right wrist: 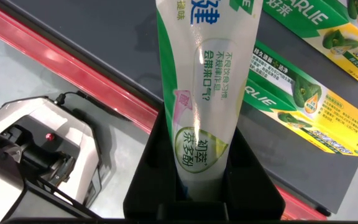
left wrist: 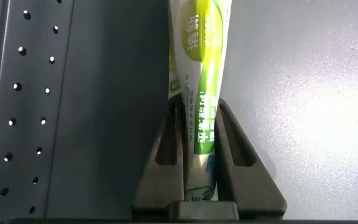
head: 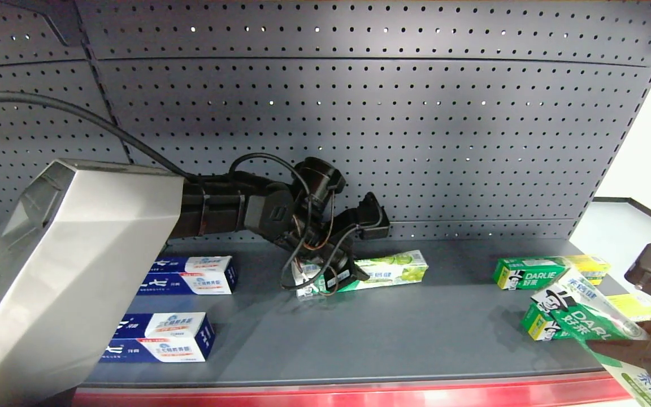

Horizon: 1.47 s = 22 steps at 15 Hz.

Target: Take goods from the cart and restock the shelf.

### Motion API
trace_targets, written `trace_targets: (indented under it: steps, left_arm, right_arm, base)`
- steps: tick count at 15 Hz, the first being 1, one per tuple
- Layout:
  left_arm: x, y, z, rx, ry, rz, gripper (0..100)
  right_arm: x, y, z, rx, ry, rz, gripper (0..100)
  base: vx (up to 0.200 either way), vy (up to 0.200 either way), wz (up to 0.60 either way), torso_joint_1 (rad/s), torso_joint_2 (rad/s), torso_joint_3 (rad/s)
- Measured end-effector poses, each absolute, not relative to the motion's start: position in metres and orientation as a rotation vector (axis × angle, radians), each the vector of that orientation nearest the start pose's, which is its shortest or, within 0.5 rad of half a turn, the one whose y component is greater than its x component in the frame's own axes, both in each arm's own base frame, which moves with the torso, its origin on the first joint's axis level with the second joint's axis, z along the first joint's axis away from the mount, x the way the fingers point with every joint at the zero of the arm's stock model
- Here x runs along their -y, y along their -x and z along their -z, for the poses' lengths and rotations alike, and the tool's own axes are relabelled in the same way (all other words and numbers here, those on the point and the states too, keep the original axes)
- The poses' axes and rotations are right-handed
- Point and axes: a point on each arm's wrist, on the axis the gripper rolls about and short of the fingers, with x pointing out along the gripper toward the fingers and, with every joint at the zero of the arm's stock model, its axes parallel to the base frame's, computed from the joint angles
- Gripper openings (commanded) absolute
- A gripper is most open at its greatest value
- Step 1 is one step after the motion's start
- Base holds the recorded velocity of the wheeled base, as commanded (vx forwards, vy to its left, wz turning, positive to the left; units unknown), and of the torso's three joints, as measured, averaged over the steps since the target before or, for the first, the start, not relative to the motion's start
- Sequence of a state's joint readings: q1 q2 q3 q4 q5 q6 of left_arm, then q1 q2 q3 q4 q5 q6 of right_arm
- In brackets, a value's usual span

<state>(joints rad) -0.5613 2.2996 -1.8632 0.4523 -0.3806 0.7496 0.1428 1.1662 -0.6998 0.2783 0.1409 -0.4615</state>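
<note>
Surface: you are working over a flat, matt grey metal shelf deck. It is backed by a grey perforated panel with regular rows of small round holes and edged at the front by a glossy red strip. Past the shelf's right-hand upright the room is bright and washed out, and no detail can be told there.

Your left gripper sits at the middle of the deck, close to the back panel. Its two black wedge-shaped fingers are pinched on the near end of a long lime-green and white toothpaste carton. The carton lies lengthwise along the deck, parallel to the panel. It rests on the metal.

Your right gripper is at the front right corner. Its black fingers are clamped on one end of a glossy green-and-white toothpaste pack, which is held tilted above the deck's front edge.

Stock on the deck:
- On the left, two groups of blue-and-white cartons are set well apart, one at the back and one at the front.
- On the right, a single carton lies, green at one end and yellow at the other.
- Another green carton lies partly under the tilted pack.

All cartons are slim rectangular card with printed faces.
</note>
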Motion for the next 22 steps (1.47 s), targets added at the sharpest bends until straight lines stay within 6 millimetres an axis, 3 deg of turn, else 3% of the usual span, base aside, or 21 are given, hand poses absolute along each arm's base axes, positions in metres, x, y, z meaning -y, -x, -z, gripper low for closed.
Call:
trace_targets:
  steps: [9, 15, 22]
  left_arm:
    - [0.242, -0.339, -0.158, -0.574, -0.731, 1.229, 0]
    - [0.255, -0.307, -0.177, -0.544, -0.721, 1.278, 0]
    - [0.242, -0.281, -0.172, -0.569, -0.734, 1.300, 0]
  right_arm:
    - [-0.024, -0.143, -0.192, -0.684, 0.437, -0.441, 0]
    - [-0.022, -0.134, -0.189, -0.677, 0.435, -0.433, 0]
    - [-0.021, -0.129, -0.191, -0.660, 0.436, -0.430, 0]
  base:
    - [0.000, 0.000, 0.00, 0.000, 0.00, 0.000]
    - [0.000, 0.000, 0.00, 0.000, 0.00, 0.000]
    - [0.000, 0.000, 0.00, 0.000, 0.00, 0.000]
